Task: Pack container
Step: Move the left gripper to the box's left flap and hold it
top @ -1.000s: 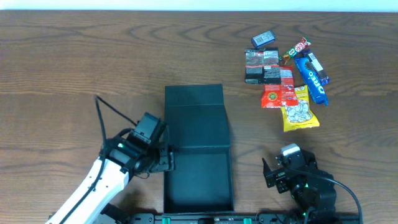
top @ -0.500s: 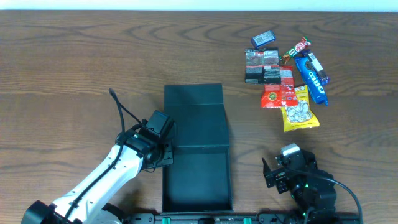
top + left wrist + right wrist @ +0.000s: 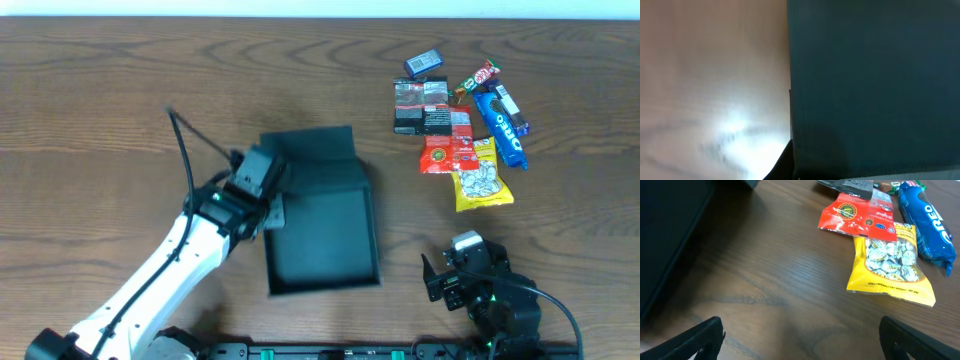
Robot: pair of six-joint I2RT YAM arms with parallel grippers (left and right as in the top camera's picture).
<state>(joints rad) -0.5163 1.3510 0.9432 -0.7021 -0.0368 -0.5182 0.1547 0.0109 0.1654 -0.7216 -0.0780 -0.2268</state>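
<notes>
Down at the near edge we've got the right gripper (image 3: 443,275), low on the right side, and its fingers (image 3: 700,339) are spread wide. They sit at the two lower corners of the right wrist view with only bare table (image 3: 120,90) between them, so they are gripping nothing. A little farther in and to the left is the container (image 3: 325,235), the dark teal box. It lies open near the middle of the table, turned slightly askew, and we look straight down onto its dark floor. Its lid flap (image 3: 308,147) is open on the far side. The white left arm reaches in from the near left, and the left gripper (image 3: 268,205) is right at the container's left wall, toward the far-left corner. From overhead the wrist hides the fingertips, but the jaws are pressed together on that wall, and teal cardboard fills most of the left wrist view. Well apart from the box, out on the far right, are the snacks. The yellow packet (image 3: 483,180) comes first and touches the red packet (image 3: 447,152) beyond it. After that comes the black packet (image 3: 422,107), with the blue Oreo pack (image 3: 500,128) slanting along the right. Farthest out are a small dark packet (image 3: 424,63) and a green-and-red sweet (image 3: 478,75).
</notes>
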